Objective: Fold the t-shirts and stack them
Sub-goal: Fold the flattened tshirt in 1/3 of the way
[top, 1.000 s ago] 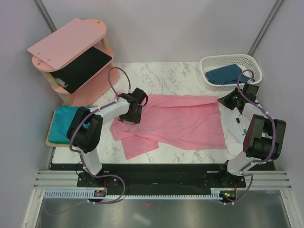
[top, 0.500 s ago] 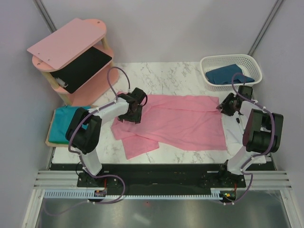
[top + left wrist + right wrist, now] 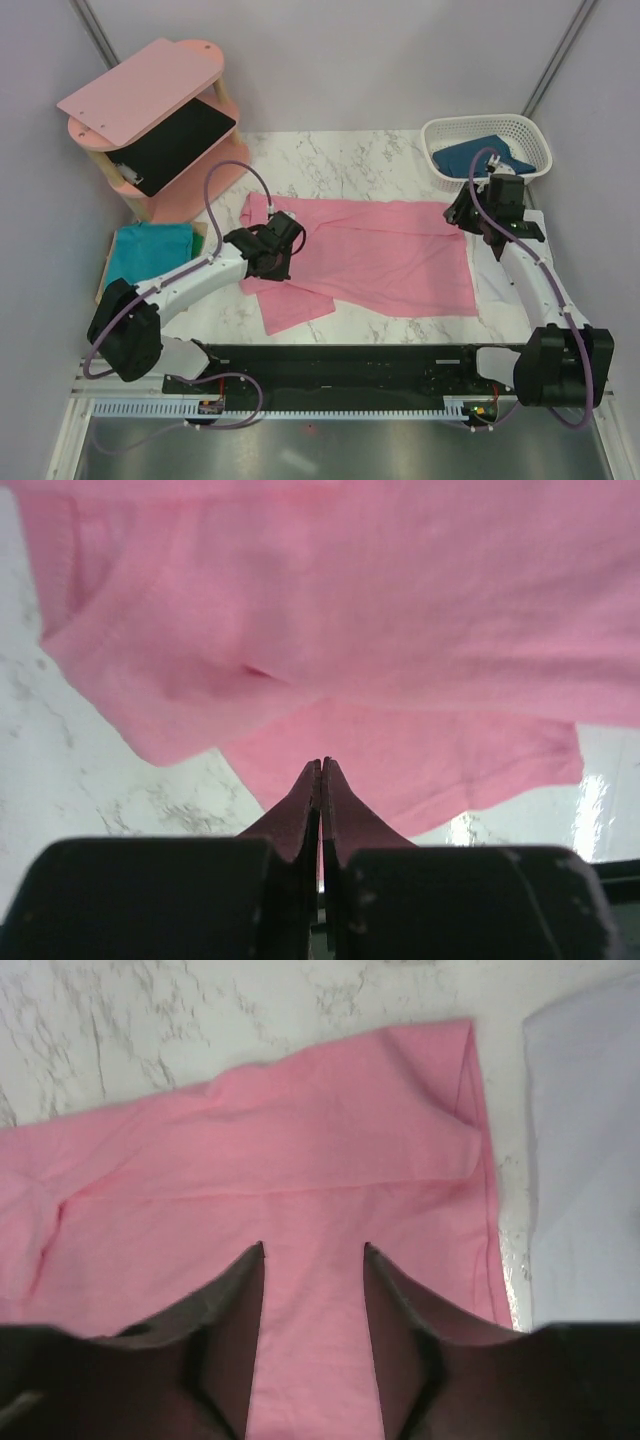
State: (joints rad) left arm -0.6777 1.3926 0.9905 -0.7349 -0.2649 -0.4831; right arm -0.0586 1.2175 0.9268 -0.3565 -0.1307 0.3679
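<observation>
From above, the pink t-shirt lies spread across the middle of the marble surface, its left side rumpled and doubled over. The teal t-shirt sits folded off the left edge, and the dark blue t-shirt lies in the white basket at the far right. The left claw hovers over the rumpled left side, and the right claw hovers over the far right corner. In the left wrist view, the left claw is pressed together at the cloth's near edge. I cannot tell whether any fabric is caught between the tips. If they have closed on nothing, or on one layer only, a lift would likely leave the shirt behind or drag it crooked. In the right wrist view, the right claw is spread above flat pink cloth just inside the corner, gripping nothing. If the left pulls before the right has taken hold, the shirt could slide and bunch. A shallow pinch on the right could also slip off mid-fold.
</observation>
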